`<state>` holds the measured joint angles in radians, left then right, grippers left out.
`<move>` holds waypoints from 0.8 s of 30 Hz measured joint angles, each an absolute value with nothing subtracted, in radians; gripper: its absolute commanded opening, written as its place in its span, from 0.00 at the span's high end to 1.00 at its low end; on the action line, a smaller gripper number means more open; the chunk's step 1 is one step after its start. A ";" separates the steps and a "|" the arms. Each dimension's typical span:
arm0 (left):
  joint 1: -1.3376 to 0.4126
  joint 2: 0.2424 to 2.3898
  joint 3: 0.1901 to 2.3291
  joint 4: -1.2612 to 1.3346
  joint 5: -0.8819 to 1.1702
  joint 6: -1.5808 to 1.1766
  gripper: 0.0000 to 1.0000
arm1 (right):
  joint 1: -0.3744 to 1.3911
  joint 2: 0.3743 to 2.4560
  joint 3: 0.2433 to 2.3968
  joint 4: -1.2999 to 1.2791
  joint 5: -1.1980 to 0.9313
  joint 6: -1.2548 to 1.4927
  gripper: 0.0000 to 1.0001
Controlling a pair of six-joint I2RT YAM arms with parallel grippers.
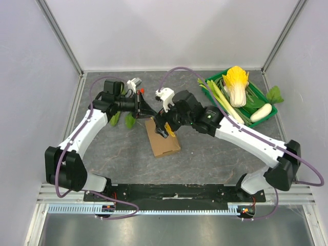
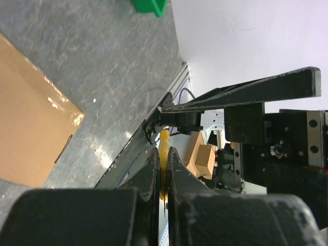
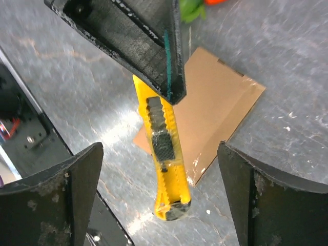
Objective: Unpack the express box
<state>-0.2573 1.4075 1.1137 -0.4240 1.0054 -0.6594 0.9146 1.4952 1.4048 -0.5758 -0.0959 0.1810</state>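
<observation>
Handover step, seemingly: your left pincer is clamped on the knife above the box, right pincer apart around it; next, draw right clear of the handle

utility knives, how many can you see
1: yellow utility knife, clamped in the left claw above the express box, between the open fingers of the right claw. None seems hidden.

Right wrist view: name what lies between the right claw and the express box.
The yellow utility knife, pinched by the left claw, hangs between the right claw and the express box; right wrist view shows it.
</observation>
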 measured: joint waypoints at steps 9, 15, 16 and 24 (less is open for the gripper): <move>-0.204 1.363 1.237 -0.344 0.995 -0.712 0.98 | 0.855 1.248 1.275 -0.276 0.042 0.474 0.02; -0.200 1.325 1.290 -0.183 0.992 -0.816 0.98 | 0.815 1.182 1.230 -0.139 0.114 0.683 0.02; -0.200 1.325 1.298 -0.144 0.991 -0.844 0.98 | 0.813 1.182 1.230 -0.118 0.114 0.712 0.02; -0.198 1.293 1.272 0.120 0.939 -1.077 0.98 | 0.793 1.182 1.217 0.054 0.061 0.856 0.02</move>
